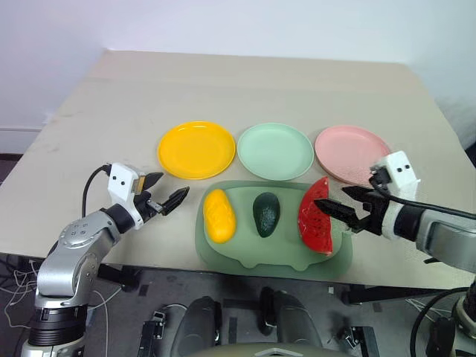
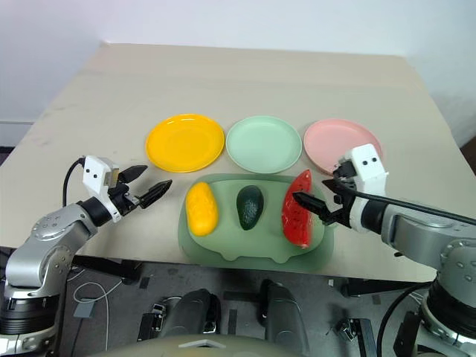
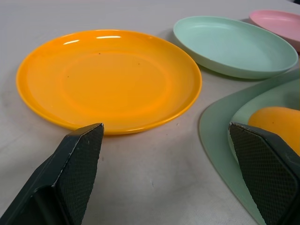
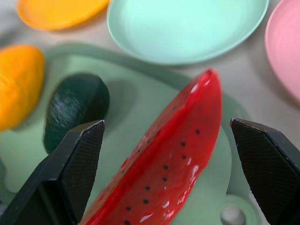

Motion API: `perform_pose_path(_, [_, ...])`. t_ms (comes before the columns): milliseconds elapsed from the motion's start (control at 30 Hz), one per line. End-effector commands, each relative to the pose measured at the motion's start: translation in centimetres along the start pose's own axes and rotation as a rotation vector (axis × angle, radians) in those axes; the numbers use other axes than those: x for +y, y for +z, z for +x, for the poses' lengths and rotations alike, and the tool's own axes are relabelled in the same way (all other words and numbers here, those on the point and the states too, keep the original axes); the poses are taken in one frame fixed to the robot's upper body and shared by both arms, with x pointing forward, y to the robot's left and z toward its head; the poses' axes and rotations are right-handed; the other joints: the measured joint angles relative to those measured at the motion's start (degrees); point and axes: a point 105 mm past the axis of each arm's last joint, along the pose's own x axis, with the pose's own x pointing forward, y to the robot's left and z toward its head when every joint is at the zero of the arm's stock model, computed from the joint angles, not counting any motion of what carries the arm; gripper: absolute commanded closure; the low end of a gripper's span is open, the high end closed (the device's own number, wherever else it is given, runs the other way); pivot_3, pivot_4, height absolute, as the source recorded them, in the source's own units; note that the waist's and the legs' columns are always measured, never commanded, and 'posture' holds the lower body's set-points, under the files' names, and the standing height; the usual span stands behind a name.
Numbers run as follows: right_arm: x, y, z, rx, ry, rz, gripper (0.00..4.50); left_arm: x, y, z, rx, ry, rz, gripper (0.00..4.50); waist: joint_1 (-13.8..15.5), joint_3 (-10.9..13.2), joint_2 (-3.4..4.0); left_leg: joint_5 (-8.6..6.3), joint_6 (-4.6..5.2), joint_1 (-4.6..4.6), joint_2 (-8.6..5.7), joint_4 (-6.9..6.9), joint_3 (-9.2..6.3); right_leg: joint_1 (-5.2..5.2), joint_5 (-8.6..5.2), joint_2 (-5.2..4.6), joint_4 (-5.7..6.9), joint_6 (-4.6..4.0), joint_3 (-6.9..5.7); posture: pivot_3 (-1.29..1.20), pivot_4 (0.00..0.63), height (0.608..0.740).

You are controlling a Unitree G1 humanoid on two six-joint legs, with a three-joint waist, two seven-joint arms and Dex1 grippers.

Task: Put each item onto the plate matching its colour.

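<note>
our right gripper [image 1: 343,206] hangs with jaws spread either side of the watermelon wedge [image 1: 315,216], not touching; avocado [image 1: 265,213] and mango [image 1: 219,215] share the tray [image 1: 223,253]. left gripper [image 1: 165,193], jaws spread, faces the yellow plate [image 1: 196,149]; bare table [image 1: 245,85] beyond.

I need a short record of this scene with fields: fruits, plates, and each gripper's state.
fruits: yellow oval mango, dark green avocado, red watermelon wedge, all on large green tray
plates: round yellow plate, mint green plate, pink plate, all empty
left gripper: open, beside tray
right gripper: open, at watermelon
</note>
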Motion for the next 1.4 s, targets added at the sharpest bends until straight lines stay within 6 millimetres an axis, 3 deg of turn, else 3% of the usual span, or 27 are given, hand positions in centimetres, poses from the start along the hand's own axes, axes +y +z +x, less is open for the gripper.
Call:
perform_pose_path(33, [0.7,-0.6,0.8,0.055,-0.014,-0.053,0.0,-0.8,1.1,0.0,-0.039,-0.012,0.024,0.03,-0.02,0.0,0.0,0.0,0.0,0.0,0.0,0.0,0.0,0.0,0.0,0.0,0.0,0.0,0.0,0.0,0.15,0.74])
perform_pose_path(267, [0.0,-2.5,1.5,0.217,-0.106,-0.188,0.0,-1.0,1.1,-0.3,-0.048,0.012,0.016,0.03,0.02,0.0,-0.01,0.0,0.0,-0.02,0.01,0.0,0.0,-0.01,-0.01,-0.02,-0.02,0.0,0.0,0.0,0.15,0.74])
perform_pose_path(367, [-0.4,-2.2,1.5,0.223,-0.125,-0.214,0.61,-0.8,1.1,-0.6,-0.047,0.027,0.017,0.0,0.02,0.0,-0.01,0.0,0.0,-0.02,0.02,0.0,-0.01,-0.02,-0.01,-0.01,-0.03,0.0,0.0,0.0,0.15,0.74])
perform_pose_path(500, [-0.9,-0.4,1.3,0.185,-0.114,-0.231,1.89,-0.7,1.2,-0.9,-0.048,0.036,0.018,0.0,0.03,0.0,0.0,0.0,0.01,-0.02,0.03,0.0,-0.01,-0.03,-0.01,-0.01,-0.03,-0.01,0.0,0.0,0.15,0.74])
perform_pose_path(600, [-1.5,2.3,1.0,0.114,-0.124,-0.285,2.1,-0.6,1.3,-1.0,-0.05,0.042,0.022,0.0,0.02,0.01,0.01,-0.01,0.01,-0.06,0.02,0.0,0.0,-0.08,-0.04,-0.01,-0.04,-0.06,0.01,0.0,0.15,0.74])
perform_pose_path(733, [-5.6,7.4,0.7,-0.007,-0.268,-0.342,2.1,-0.5,1.7,-0.9,-0.059,0.052,0.028,0.0,-0.08,0.01,0.0,-0.01,0.01,-0.07,-0.01,0.0,0.02,-0.1,-0.05,0.0,-0.05,-0.06,0.01,0.0,0.15,0.74])
perform_pose_path(800, [-8.1,8.6,1.4,-0.022,-0.34,-0.357,2.1,-0.6,1.8,-0.9,-0.06,0.049,0.031,0.0,-0.14,0.01,-0.02,-0.01,0.01,-0.07,-0.03,0.0,0.03,-0.09,-0.05,0.0,-0.06,-0.07,0.01,0.0,0.15,0.74])
perform_pose_path(933, [-13.2,8.7,4.3,-0.005,-0.411,-0.383,2.1,-0.6,2.2,-0.7,-0.067,0.049,0.041,0.0,-0.56,0.0,-0.04,-0.01,0.01,-0.08,-0.04,-0.02,0.04,-0.09,-0.05,0.01,-0.08,-0.06,0.0,0.0,0.15,0.74])
perform_pose_path(1033, [-15.7,8.4,6.0,0.024,-0.439,-0.415,2.1,-0.4,2.5,-0.8,-0.072,0.054,0.049,0.0,-1.36,0.02,-0.02,0.0,0.02,-0.09,-0.08,-0.02,0.13,-0.08,0.0,0.01,-0.08,0.01,0.0,0.0,0.15,0.74])
perform_pose_path(1133, [-16.7,8.7,6.8,0.026,-0.435,-0.424,2.1,-0.4,2.8,-0.9,-0.078,0.06,0.056,0.0,-1.61,0.06,0.05,0.01,0.0,-0.14,-0.05,-0.07,0.17,-0.2,0.01,0.01,-0.03,0.02,0.01,0.0,0.15,0.74])
perform_pose_path(1333, [-16.9,9.8,6.0,0.017,-0.439,-0.563,0.06,-0.8,2.5,-1.4,-0.083,0.075,0.048,0.0,-1.77,0.07,0.07,0.01,0.01,-0.12,0.04,-0.08,0.16,-0.2,0.02,0.01,-0.04,0.03,0.03,0.0,0.15,0.74])
perform_pose_path(1400, [-16.3,10.8,4.9,-0.018,-0.439,-0.643,0.02,-0.8,2.5,-1.5,-0.082,0.077,0.046,0.0,-1.54,0.08,0.09,0.01,0.0,-0.12,0.04,-0.08,0.16,-0.21,0.02,-0.01,-0.02,0.03,0.03,0.0,0.15,0.74])
